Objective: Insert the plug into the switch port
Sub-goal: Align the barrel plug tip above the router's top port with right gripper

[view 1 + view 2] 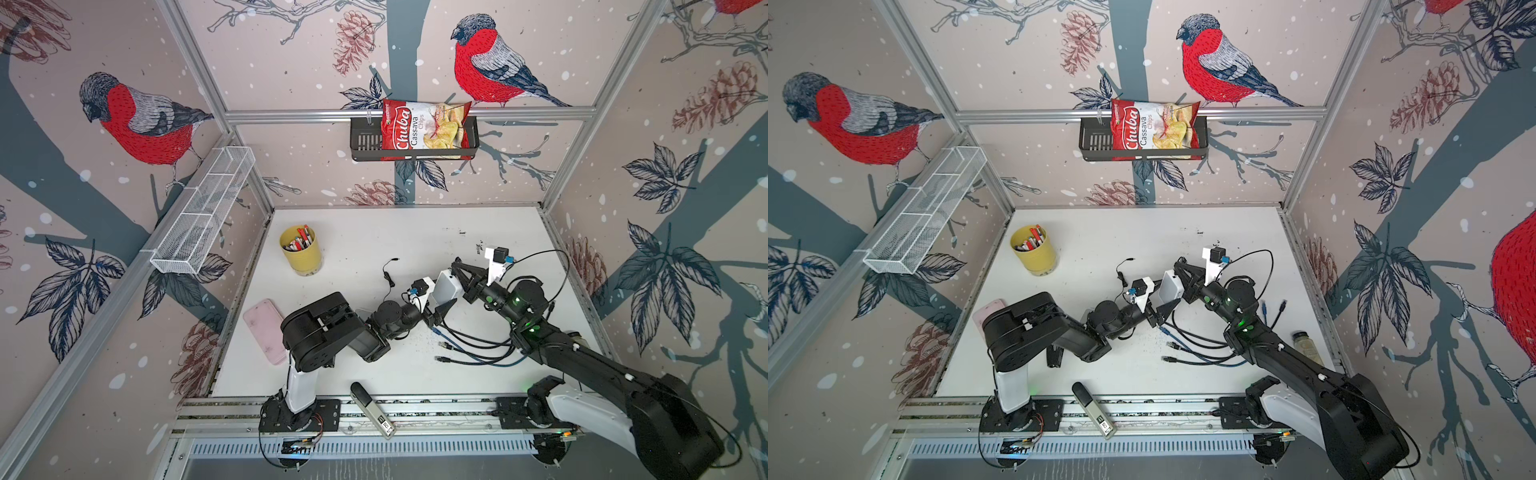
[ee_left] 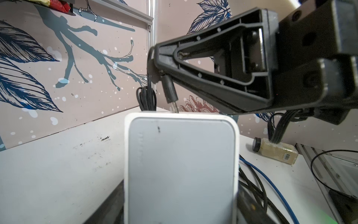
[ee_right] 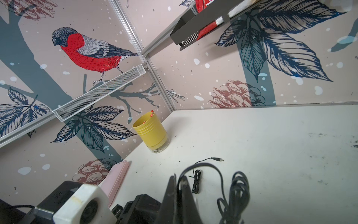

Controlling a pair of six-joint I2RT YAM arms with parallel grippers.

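2 arms met just right of the middle of the tabletop (image 1: pixel 374 232). The left jaws, spread wide, clamped the white network switch (image 2: pixel 182 164) by its sides and held it on end, probably so that its port edge faced the right arm. The right jaws, pressed together, pinched the black barrel plug (image 2: pixel 170 91) by its back end, with the metal tip aimed down at the switch's upper edge, seemingly to line it up with the port. The tip touched that edge, but I could not tell whether it was in the port. Loose Ethernet cables (image 1: pixel 469 345) lay nearer.
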